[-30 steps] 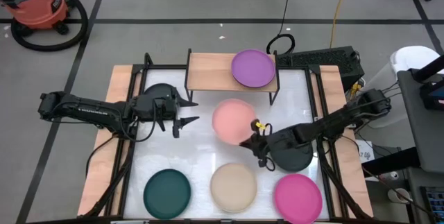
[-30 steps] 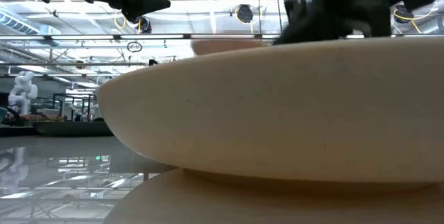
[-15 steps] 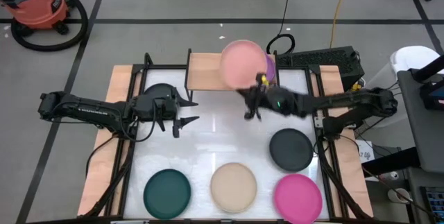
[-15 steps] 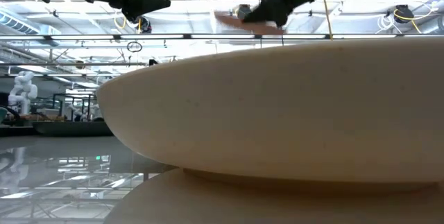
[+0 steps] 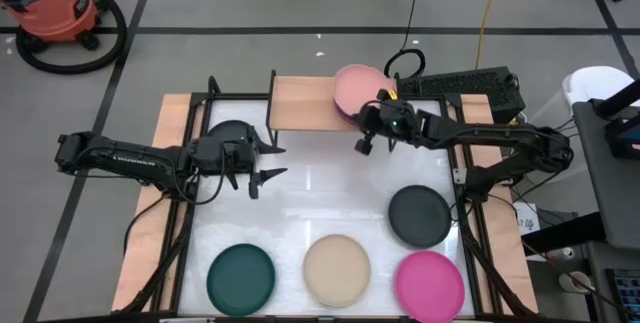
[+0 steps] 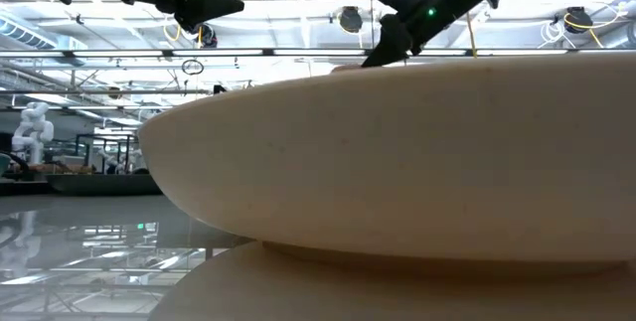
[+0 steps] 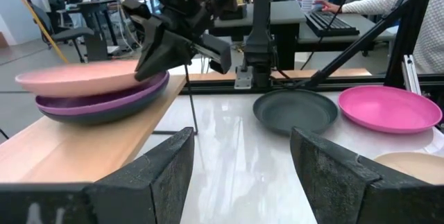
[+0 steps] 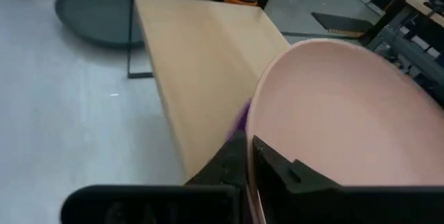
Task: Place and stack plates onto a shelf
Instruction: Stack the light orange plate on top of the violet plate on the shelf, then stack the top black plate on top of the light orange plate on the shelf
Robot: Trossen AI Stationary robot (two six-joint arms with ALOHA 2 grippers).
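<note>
A salmon pink plate (image 5: 356, 87) lies over a purple plate (image 7: 104, 101) on the right half of the light-wood shelf (image 5: 303, 102). My right gripper (image 5: 368, 118) is shut on the pink plate's rim. It also shows in the left wrist view (image 7: 151, 66). My left gripper (image 5: 268, 163) is open and empty above the table's left part, next to a dark grey plate (image 5: 228, 133). A second dark grey plate (image 5: 419, 214), a dark teal plate (image 5: 240, 276), a beige plate (image 5: 337, 270) and a magenta plate (image 5: 429, 285) lie on the table. My right gripper pinches the pink plate's rim on the side toward the table's right and near edges (image 8: 258, 156), one finger (image 8: 284, 172) over the rim and one under it. The fingers come slanting from the right and near side. The plate sits about level on the purple plate.
The shelf's left half (image 5: 295, 98) is bare board. Black metal frame bars (image 5: 187, 193) and wooden side strips (image 5: 150, 203) run along the table's sides. In the low view the beige plate (image 6: 397, 162) fills most of the picture.
My right gripper has carried the pink plate up from the table's middle toward the far edge, over the shelf, and brought it down onto the purple plate. It stays shut on the rim.
</note>
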